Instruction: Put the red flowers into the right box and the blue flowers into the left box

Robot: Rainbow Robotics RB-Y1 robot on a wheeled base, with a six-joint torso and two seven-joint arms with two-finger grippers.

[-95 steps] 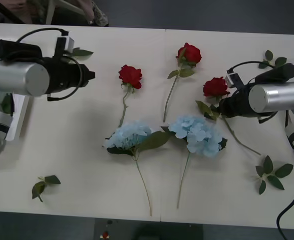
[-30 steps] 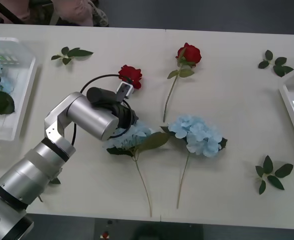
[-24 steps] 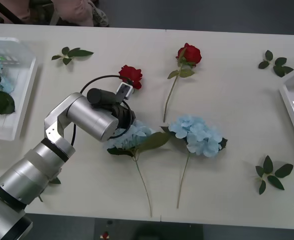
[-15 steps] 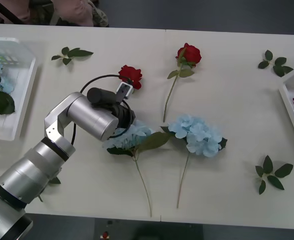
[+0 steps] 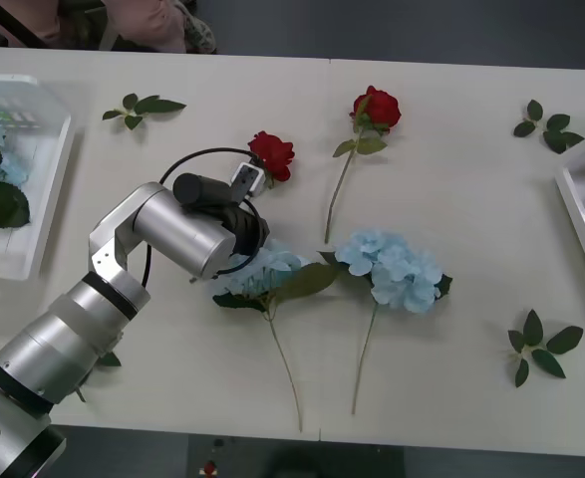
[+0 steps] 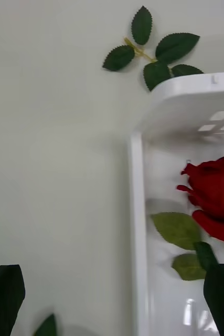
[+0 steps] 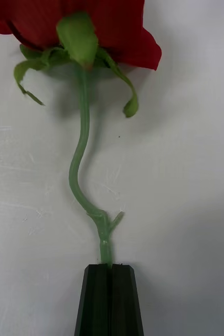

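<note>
My left hand [image 7: 110, 270] is pinched shut on the thin, bendy stem of a red rose [image 5: 272, 155]; it's featherlight, top-heavy at the bloom, so I judge a low stem hold lets it droop.

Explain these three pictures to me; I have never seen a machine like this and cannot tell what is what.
This is a two-armed robot sorting artificial flowers on a pale table. The wide picture looks down from above its arms. The silver limb is its left arm. The two tall pictures come from cameras on its wrists.

The left pincer has black fingers shut on the thin green stem of a small deep-red rose. Another red rose and two fluffy pale-blue hydrangeas lie nearby, with loose green leaf sprigs scattered around.

The shallow white plastic tray on the left holds blue blooms. The right wrist camera looks at the white tray on the right, with a red rose inside.
</note>
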